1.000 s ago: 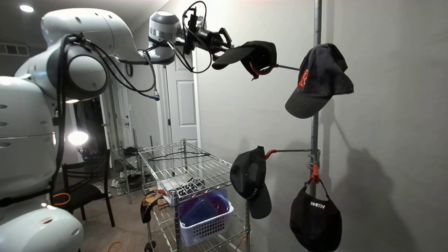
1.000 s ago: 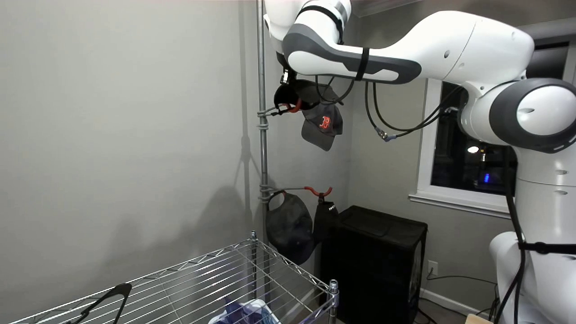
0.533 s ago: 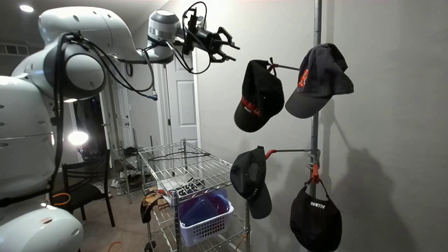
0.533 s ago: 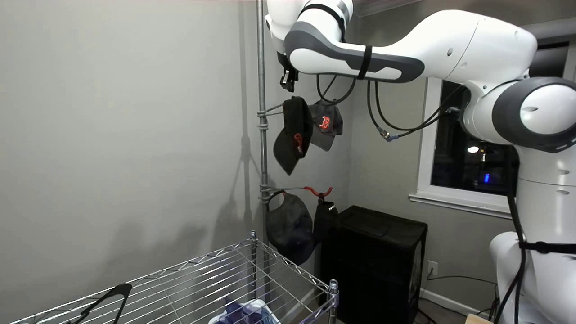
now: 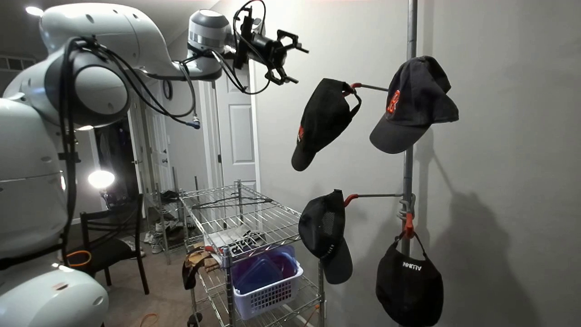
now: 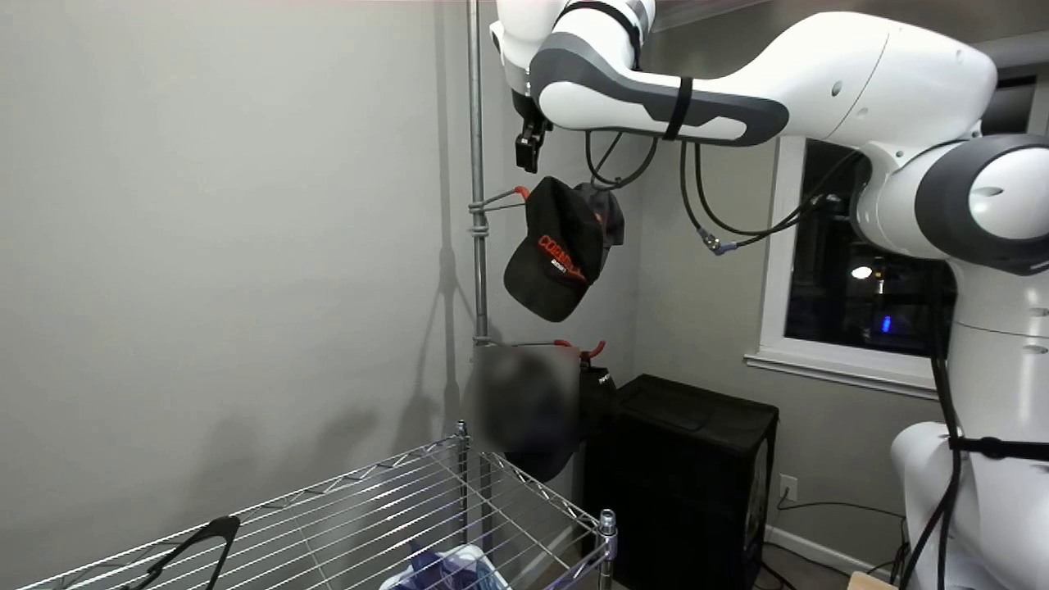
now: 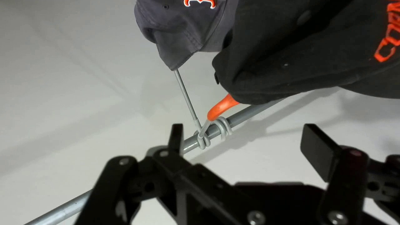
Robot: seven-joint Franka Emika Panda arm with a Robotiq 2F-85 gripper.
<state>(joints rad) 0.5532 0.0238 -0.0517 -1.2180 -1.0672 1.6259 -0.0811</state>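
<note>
Below the empty claw (image 5: pixel 299 66), its fingers (image 7: pixel 317 151) spread wider than half a second ago, a black cap (image 5: pixel 323 116) has turned on its red-tipped hook (image 7: pixel 220 110), bill (image 6: pixel 537 283) down, orange lettering (image 6: pixel 561 258) in front.

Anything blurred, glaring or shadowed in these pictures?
In the wrist view, the gripper looks softer than the orange hook; in an exterior view, a patch blurs most of a lower baseball cap; in an exterior view, a lamp glares; in all three, shadows cross the wall.
</note>
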